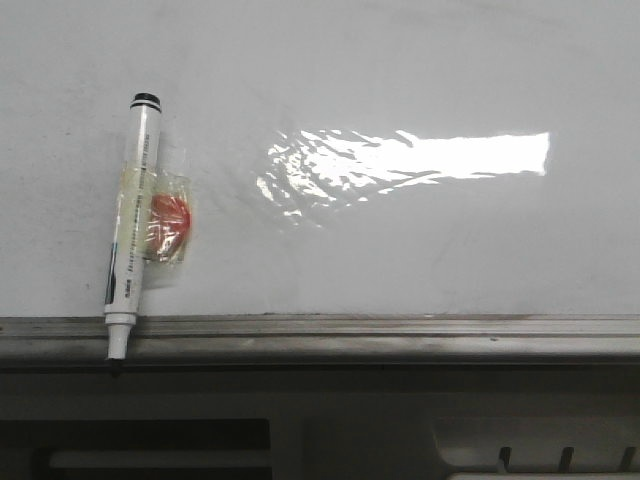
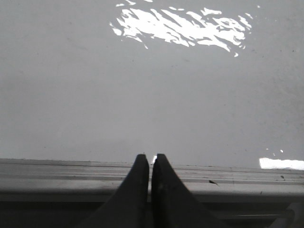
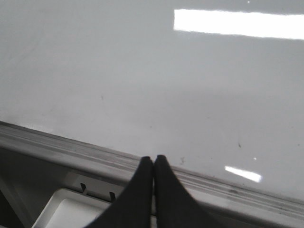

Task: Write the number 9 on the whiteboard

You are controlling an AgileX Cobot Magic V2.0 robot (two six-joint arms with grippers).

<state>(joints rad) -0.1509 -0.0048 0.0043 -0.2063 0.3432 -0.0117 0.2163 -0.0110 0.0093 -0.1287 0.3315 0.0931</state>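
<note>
Op, quick rundown. You've got the whiteboard (image 1: 400, 250) filling most of the front view, glossy grey-white, w/ a bright light glare across its middle-right and faint smudges. No drawn 9 shows on it in any view.

A white marker (image 1: 130, 220) w/ black end cap lies on the board at the left, nearly upright in the front view, cap end away from you, dark tip pointing toward the robot. Its tip end crosses the grey metal rail (image 1: 400, 335) at the board's near edge and pokes past it. A crumpled bit of clear tape w/ a red blob (image 1: 168, 225) sticks to the marker's mid-barrel, on its right side.

Neither gripper shows in the front view. Left gripper (image 2: 150, 159): clenched, the dark fingers (image 2: 137, 190) pressed together w/ just a sliver of light between, holding nothing. It sits over the rail, tips at the board's near edge; marker not seen in that view, so can't place it rel. to the marker.

Right gripper (image 3: 153, 160): also clenched, fingers (image 3: 167, 194) touching, nothing grasped. Tips sit over the rail, bare board beyond them. A pale slotted ledge (image 3: 71, 204) lies below the rail on the near side.

Both grippers are apart from the marker, as far as you can tell.
</note>
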